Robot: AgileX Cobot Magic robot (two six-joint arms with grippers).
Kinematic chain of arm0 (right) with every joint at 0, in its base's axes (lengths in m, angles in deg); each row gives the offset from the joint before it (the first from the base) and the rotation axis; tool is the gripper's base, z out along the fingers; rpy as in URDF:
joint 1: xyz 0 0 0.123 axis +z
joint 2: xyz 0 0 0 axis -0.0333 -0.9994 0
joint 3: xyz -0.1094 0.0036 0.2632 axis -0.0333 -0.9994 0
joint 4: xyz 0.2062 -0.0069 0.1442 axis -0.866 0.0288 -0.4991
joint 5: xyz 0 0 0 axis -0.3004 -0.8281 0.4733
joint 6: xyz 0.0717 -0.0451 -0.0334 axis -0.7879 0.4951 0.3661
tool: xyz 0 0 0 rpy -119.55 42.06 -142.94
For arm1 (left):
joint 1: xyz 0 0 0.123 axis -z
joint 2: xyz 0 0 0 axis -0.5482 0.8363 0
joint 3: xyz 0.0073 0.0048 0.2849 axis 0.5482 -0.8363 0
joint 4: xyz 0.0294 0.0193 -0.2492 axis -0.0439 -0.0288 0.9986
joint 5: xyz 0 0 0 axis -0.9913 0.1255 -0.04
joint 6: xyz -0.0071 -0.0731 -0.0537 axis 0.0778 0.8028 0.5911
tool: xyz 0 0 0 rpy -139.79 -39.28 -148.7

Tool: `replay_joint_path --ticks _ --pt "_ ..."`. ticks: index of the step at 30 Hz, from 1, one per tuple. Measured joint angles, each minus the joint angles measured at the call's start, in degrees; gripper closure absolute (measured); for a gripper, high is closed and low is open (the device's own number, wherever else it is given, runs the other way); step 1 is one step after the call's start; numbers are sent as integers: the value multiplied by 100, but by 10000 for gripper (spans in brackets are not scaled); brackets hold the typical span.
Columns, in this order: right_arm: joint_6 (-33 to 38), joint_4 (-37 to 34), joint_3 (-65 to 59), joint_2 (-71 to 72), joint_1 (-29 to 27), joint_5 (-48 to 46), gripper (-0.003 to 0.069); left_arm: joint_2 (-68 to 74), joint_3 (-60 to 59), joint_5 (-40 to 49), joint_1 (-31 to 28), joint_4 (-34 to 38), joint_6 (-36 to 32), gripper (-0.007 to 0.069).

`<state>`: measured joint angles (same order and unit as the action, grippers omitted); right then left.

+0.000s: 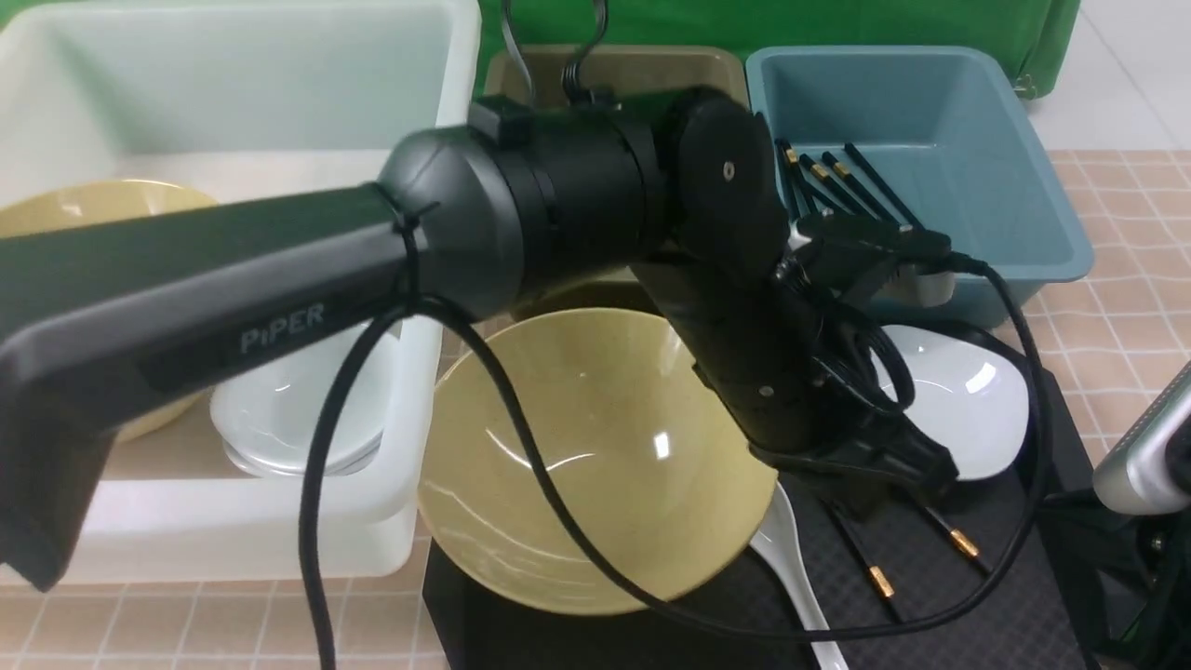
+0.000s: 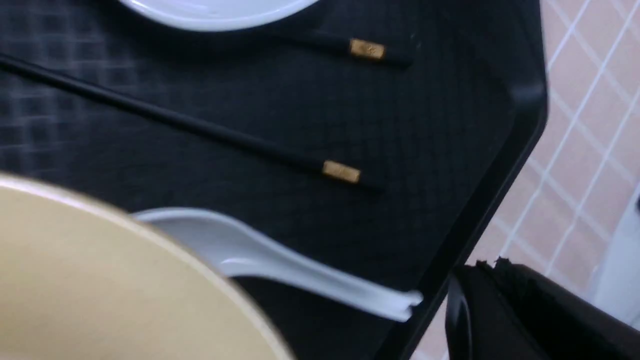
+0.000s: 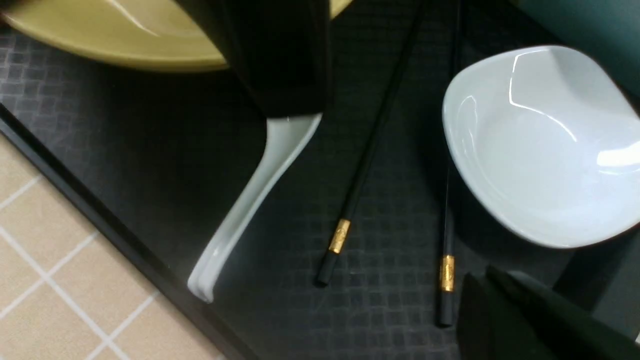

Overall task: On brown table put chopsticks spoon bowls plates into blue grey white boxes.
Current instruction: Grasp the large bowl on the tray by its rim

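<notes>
Front view: the left claw (image 1: 916, 465) hangs low over the black tray (image 1: 930, 619), just beside the olive-yellow bowl (image 1: 595, 456). Its jaws are closed, with nothing between them that I can make out. Two black chopsticks (image 1: 963, 542) lie flat on the tray, apart from each other. They sit between the white ceramic spoon (image 1: 791, 568), whose scoop end is hidden by the bowl's rim, and the white dish (image 1: 968, 400) farther from the bowl. Other chopsticks (image 1: 837, 181) lie in the teal-blue box (image 1: 930, 121) beyond the bowl. The right claw (image 3: 492, 300) is closed too, and seems empty.

The step looks like fetching a chopstick. To do it well, the left claw should:
- Open first.
- Straddle one stick crosswise near its middle.
- Settle onto the tray before closing.
- Stay clear of the dish rim and the spoon handle.
</notes>
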<state>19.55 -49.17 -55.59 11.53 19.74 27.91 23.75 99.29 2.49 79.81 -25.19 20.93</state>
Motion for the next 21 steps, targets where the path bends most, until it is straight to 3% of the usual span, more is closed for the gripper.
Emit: replay_joint_path --ticks 6,12,17,21 --pt "-37 0 0 0 0 2 612 -112 10 297 0 -1997 956 619" --pt "-132 0 0 0 0 2 610 177 -339 129 -14 -3173 1987 619" --pt "-169 0 0 0 0 2 610 533 -423 -189 -14 -3160 2027 619" --pt "-169 0 0 0 0 2 608 592 -423 -520 -14 -2298 1402 619"
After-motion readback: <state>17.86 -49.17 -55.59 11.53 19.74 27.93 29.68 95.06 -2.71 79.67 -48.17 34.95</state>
